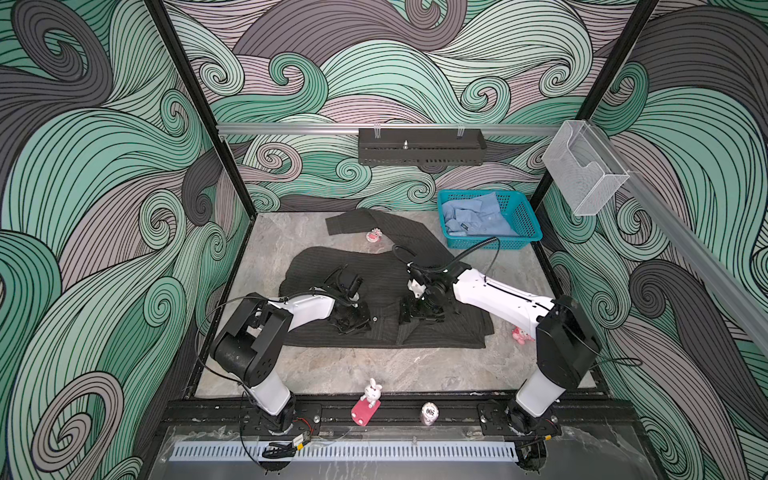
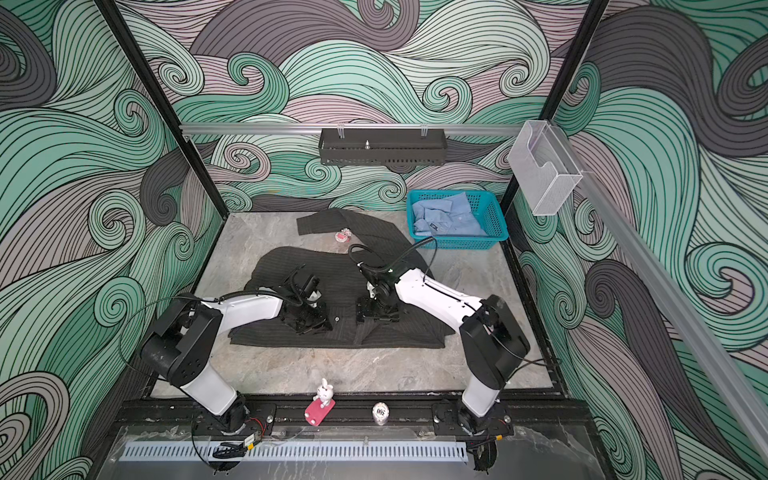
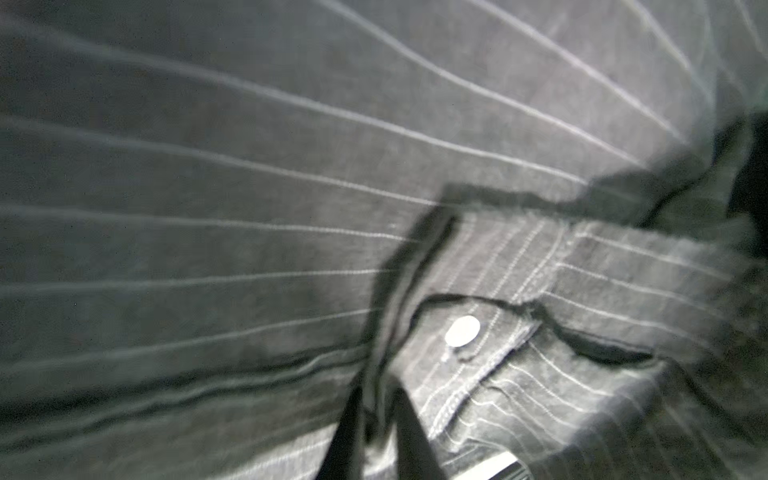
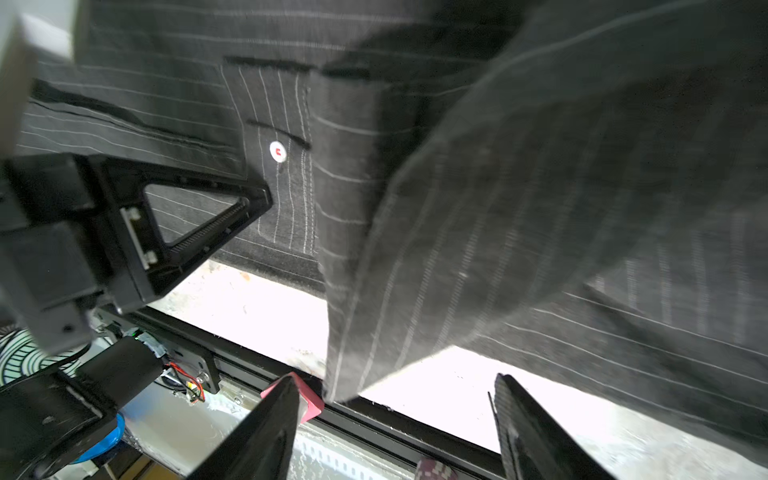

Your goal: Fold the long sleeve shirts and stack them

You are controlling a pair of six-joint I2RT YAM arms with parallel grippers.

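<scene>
Charcoal shirt [image 1: 386, 286]: pinstriped, spread flat on the marble table [image 1: 353, 370]. Its pale button [image 1: 375, 319] serves as the marker for places here.
Left gripper [image 1: 351, 322]: just beside the button on its own arm's side, pressed down into the cloth. Its fingers [image 3: 345, 440] are together, and in the blurred wrist view they seem to pinch a ridge of the shirt.
Right gripper [image 1: 417, 313]: just beside the button on the opposite side. Its jaws stand apart with nothing between them, and a loose flap of the shirt lies just past the tips in the wrist view.
Key relation: the shirt's wide spread runs through the button from one gripper to the other, so both sit on it. The left arm has hold; I judge the right must close on the flap before any fold can be carried.
Sleeve [image 1: 365, 222]: stretches well beyond the button, toward the back.
Teal basket [image 1: 532, 232]: well apart from the button, back and to the right. It holds the light blue shirt [image 1: 478, 216], crumpled.
Progress: early; neither shirt is folded and there is no stack.
</scene>
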